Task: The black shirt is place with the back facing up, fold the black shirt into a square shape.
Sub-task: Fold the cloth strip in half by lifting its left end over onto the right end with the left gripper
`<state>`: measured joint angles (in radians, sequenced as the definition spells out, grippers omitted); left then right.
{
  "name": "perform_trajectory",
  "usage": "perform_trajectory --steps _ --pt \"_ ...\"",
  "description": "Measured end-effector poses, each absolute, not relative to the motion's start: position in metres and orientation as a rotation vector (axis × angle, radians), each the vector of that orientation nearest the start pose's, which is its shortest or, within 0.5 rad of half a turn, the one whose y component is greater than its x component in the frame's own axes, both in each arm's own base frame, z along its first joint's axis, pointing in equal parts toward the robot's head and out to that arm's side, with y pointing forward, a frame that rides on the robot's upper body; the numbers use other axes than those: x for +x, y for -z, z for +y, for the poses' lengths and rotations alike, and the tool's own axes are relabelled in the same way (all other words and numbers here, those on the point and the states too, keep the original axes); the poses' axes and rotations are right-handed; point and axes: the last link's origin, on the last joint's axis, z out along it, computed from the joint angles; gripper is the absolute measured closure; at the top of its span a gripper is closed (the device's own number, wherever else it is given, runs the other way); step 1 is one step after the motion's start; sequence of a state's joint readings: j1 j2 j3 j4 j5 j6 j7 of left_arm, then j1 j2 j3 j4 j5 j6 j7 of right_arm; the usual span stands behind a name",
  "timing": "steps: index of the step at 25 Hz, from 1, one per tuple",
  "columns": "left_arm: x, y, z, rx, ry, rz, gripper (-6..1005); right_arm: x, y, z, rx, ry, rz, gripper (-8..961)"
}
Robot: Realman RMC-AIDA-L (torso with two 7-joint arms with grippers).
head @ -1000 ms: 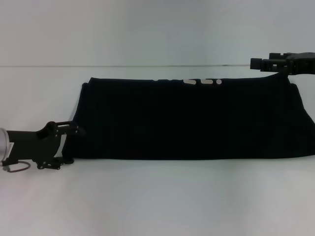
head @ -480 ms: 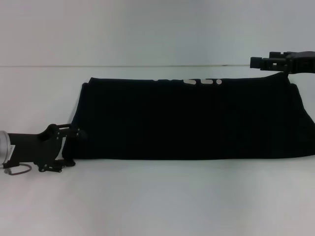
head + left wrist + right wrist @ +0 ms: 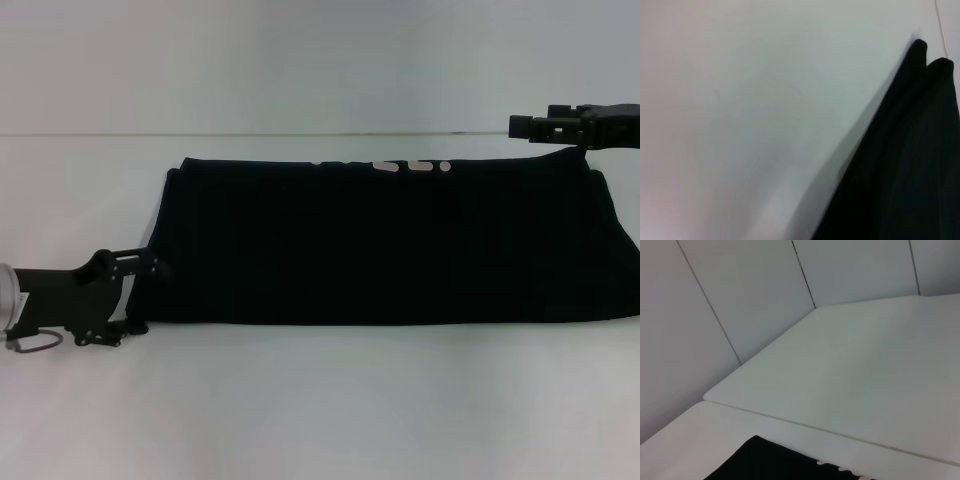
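The left gripper (image 3: 150, 295) sits low at the near left corner of the black shirt (image 3: 390, 245), its jaws nearly fully open with one finger above and one below, and reaching onto the cloth's edge; whether they actually pinch fabric cannot be told from the head view. The shirt lies on the white surface (image 3: 320, 410) as a long, already narrowed band, its long axis running left to right across the robot's front, with a sliver of white print (image 3: 405, 166) peeping out along the far edge; the shirt therefore stretches away to the right of the left jaws, and the next fold judged likely would carry that left end over toward the right. The right gripper (image 3: 520, 127) hovers at the far right corner, above the cloth and apparently clear of it; its jaws are fully open. The left arm looks the nearer to a hold on the fabric. The left wrist view adds what the head view lacks: the shirt's stacked layers (image 3: 920, 150) seen close at the end, two rounded folds side by side; the right wrist view shows only a far corner of the shirt (image 3: 770, 460), the print, and the wall panels beyond.
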<state>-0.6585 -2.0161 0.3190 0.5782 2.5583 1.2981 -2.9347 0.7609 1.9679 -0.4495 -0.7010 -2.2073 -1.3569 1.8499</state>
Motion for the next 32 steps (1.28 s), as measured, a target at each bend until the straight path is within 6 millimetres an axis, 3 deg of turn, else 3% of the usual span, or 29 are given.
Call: perform_trajectory --steps 15,32 --pt "-0.3283 -0.0243 0.3666 1.685 -0.685 2.908 203 0.2408 -0.0800 0.4258 -2.373 -0.611 0.986 36" --pt "-0.3258 -0.0253 0.3711 1.907 -0.651 2.820 233 0.2402 -0.0801 0.4264 -2.372 -0.611 0.984 36"
